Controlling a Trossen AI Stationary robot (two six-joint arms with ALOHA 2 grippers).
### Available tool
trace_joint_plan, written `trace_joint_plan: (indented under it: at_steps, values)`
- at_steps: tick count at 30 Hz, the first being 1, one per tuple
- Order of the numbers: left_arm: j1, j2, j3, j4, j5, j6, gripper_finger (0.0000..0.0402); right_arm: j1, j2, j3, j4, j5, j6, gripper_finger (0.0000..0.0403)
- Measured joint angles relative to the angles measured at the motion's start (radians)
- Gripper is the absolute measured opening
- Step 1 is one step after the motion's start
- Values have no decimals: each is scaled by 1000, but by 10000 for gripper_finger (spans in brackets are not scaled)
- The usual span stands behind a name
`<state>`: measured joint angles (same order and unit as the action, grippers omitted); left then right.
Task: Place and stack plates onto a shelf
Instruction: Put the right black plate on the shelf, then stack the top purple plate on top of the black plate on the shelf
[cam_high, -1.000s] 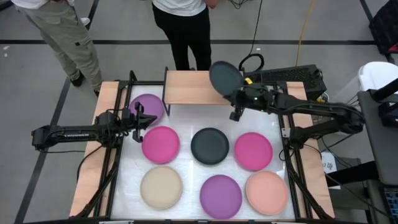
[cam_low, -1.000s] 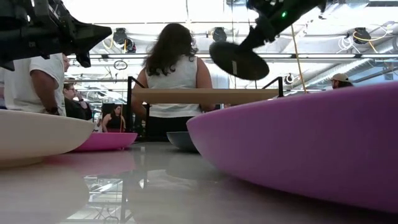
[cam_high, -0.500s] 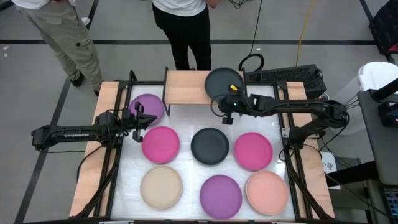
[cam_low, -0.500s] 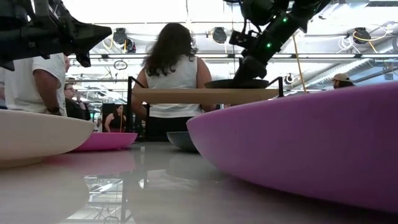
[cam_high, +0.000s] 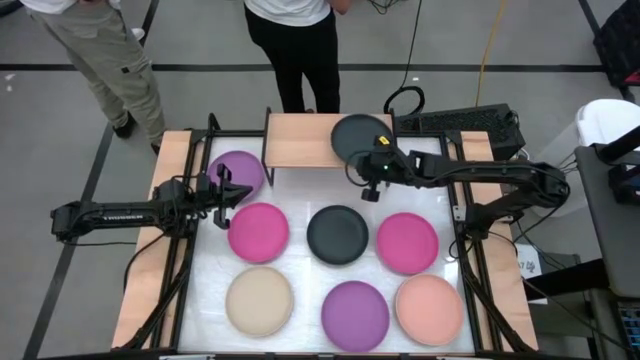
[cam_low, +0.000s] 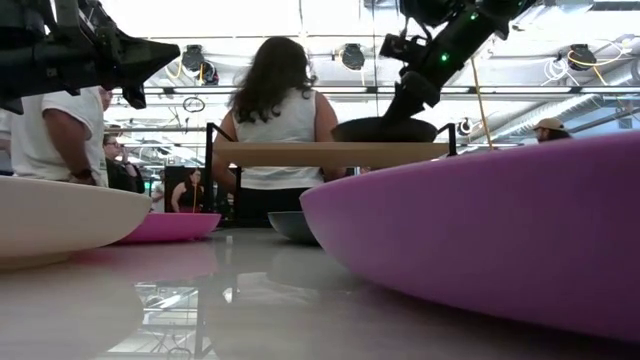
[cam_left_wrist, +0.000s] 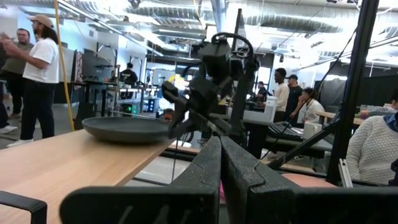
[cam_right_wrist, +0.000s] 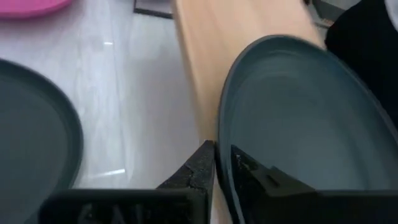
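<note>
Your right tool (cam_high: 366, 169) grips the dark plate (cam_high: 359, 136) by its near rim. It lies flat, hollow up, on the shelf (cam_high: 300, 140)'s right end. Your left tool (cam_high: 222, 190) waits clenched.

The dark grey plate (cam_right_wrist: 298, 118) pinched at its rim in the right tool (cam_right_wrist: 222, 163) has a smooth matt finish with a faint sheen. Under it, the shelf (cam_high: 300, 140) is pale, smooth wood on thin black metal legs. The counter (cam_high: 300, 275) beside the tool is glossy white, throwing back light, and edged with light wood. The second dark grey plate (cam_high: 337, 234) and the magenta plates (cam_high: 258, 232) look equally matt. The left tool (cam_left_wrist: 219, 180) has black, finely grained plastic fingers.
</note>
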<state>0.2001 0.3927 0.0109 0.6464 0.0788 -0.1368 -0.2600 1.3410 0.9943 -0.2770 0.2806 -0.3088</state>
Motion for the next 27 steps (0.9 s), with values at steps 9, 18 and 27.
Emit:
trace_joint_plan:
  at_steps: [9, 18, 27]
  values:
    - [0, 0, 0, 0, 0, -1, 4, 0, -44, 0, 8, -19, -3, 128]
    - [0, 0, 0, 0, 0, -16, 4, 89, -134, 1, 106, -265, 66, 165]
    - [0, 0, 0, 0, 0, -93, 4, 250, -301, -90, 195, -285, 66, 159]
